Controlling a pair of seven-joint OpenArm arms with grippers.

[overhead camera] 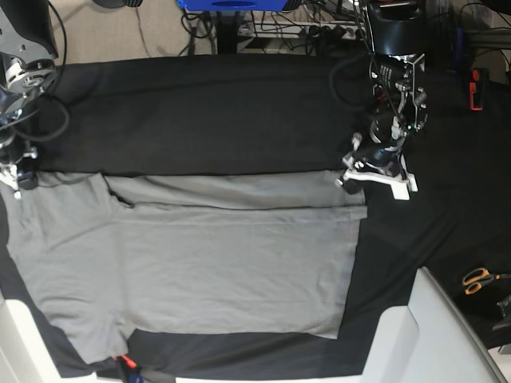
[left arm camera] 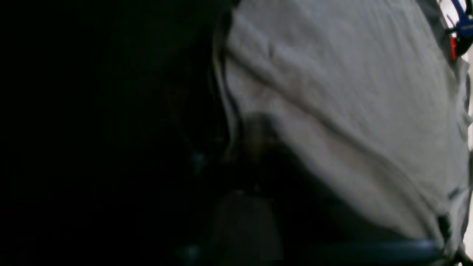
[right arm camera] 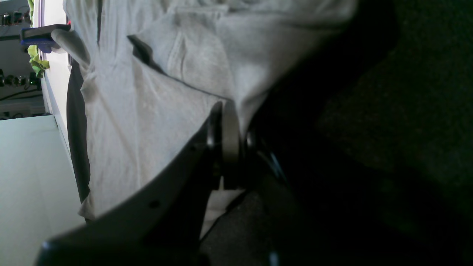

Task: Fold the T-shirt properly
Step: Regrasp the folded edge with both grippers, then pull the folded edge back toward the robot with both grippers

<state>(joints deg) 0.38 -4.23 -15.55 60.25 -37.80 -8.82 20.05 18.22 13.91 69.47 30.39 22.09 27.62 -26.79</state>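
The grey T-shirt [overhead camera: 200, 263] lies spread flat on the black cloth sheet [overhead camera: 223, 112], and its far edge is folded over into a narrow strip. My left gripper [overhead camera: 361, 172] is at the strip's right corner. In the blurred left wrist view the shirt [left arm camera: 351, 92] gathers into the dark gripper [left arm camera: 255, 144], which looks shut on it. My right gripper [overhead camera: 17, 182] is at the shirt's far left corner. In the right wrist view it [right arm camera: 226, 140] is shut on an edge of the shirt [right arm camera: 147, 111].
Orange-handled scissors [overhead camera: 479, 279] lie at the right edge. A white block [overhead camera: 431, 335] stands at the front right. A red tool [overhead camera: 475, 88] lies at the back right. A small red and blue object [overhead camera: 128, 369] sits by the shirt's near left edge.
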